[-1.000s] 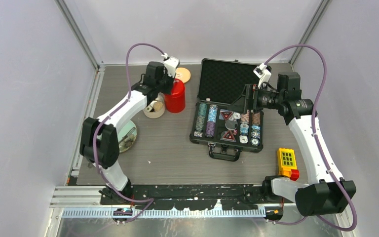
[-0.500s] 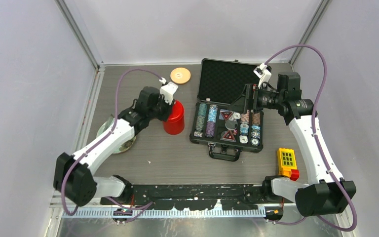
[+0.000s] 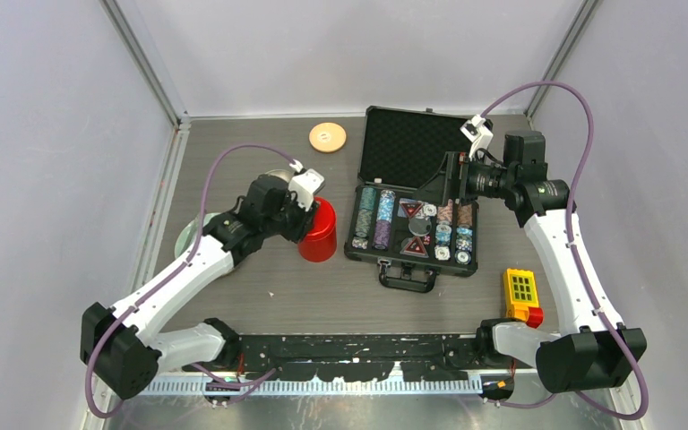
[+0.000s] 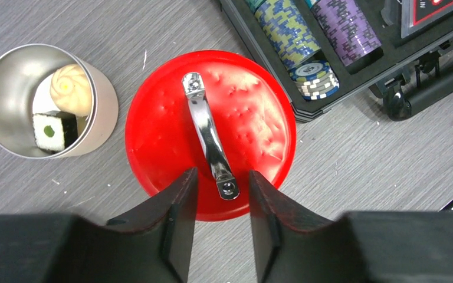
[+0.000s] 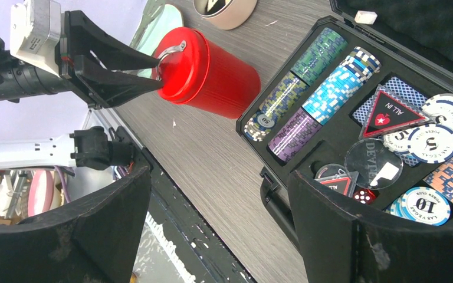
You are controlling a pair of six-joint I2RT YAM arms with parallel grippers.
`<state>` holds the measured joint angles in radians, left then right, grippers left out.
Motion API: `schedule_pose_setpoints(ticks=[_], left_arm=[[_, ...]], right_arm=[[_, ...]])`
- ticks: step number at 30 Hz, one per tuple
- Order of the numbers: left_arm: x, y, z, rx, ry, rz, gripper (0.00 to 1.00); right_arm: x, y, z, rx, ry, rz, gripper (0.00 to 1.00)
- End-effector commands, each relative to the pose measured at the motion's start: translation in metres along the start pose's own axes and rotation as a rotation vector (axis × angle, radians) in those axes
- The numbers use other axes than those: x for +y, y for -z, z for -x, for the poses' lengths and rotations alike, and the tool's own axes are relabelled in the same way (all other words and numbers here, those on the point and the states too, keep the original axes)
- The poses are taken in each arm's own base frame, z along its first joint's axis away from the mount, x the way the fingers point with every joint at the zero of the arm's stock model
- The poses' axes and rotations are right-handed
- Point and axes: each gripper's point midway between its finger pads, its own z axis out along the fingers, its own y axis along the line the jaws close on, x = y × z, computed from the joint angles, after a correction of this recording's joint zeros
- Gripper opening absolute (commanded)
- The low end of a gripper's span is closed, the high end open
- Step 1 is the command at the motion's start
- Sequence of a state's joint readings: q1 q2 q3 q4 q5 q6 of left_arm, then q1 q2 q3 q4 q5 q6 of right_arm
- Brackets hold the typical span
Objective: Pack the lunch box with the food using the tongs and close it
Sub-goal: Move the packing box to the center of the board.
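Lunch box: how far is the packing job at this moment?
Done: a bun and a white square piece lie in the lunch box. In hand: nothing of the task; the left hand stands open astride the handle of a red canister. Left: any other food, which I cannot see, and the lid, lying apart at the back. The tongs show in part, on the green plate at the left.

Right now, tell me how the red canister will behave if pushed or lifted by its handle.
The red canister is a tall upright cylinder, so a high shove would probably tip it; on its side it would likely roll. Its thin metal handle looks smooth and may slip in the left gripper.
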<state>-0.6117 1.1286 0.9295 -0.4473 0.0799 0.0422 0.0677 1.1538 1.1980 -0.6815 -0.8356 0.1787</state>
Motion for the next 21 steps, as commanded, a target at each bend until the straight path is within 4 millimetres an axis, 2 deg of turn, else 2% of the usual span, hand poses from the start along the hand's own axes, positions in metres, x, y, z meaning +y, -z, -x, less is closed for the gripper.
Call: schedule_pose_setpoints(ticks=[1,4,7,9,11,13,15,17,18,21], left_arm=[[0.002,0.012,-0.027,0.169,-0.009,0.016,0.43],[-0.005,0.02,-0.011,0.159,-0.008,-0.026,0.53],[-0.014,0.03,0.004,0.168,-0.015,-0.087,0.59],[-0.016,0.039,0.021,0.149,-0.022,-0.119,0.64],[-0.01,0.047,0.044,0.108,-0.016,-0.132,0.68],[0.003,0.05,0.07,0.058,0.003,-0.135,0.71],[0.026,0.047,0.099,0.006,0.005,-0.099,0.73],[0.053,0.033,0.117,-0.012,0.023,-0.055,0.72],[0.067,0.018,0.122,-0.002,0.051,-0.043,0.72],[0.107,-0.01,0.147,-0.033,0.176,-0.023,0.7]], right_arm=[[0.01,0.007,0.015,-0.052,0.051,0.015,0.89],[0.009,0.006,0.014,-0.05,0.052,0.014,0.89],[0.009,0.006,0.014,-0.049,0.051,0.015,0.9],[0.008,0.005,0.014,-0.047,0.05,0.014,0.89],[0.008,0.005,0.014,-0.046,0.051,0.015,0.89],[0.007,0.004,0.014,-0.044,0.049,0.014,0.89],[0.005,0.003,0.014,-0.039,0.048,0.015,0.9],[0.004,0.002,0.014,-0.035,0.049,0.014,0.89],[0.003,0.001,0.013,-0.031,0.047,0.013,0.89],[0.001,0.002,0.012,-0.027,0.057,0.005,0.89]])
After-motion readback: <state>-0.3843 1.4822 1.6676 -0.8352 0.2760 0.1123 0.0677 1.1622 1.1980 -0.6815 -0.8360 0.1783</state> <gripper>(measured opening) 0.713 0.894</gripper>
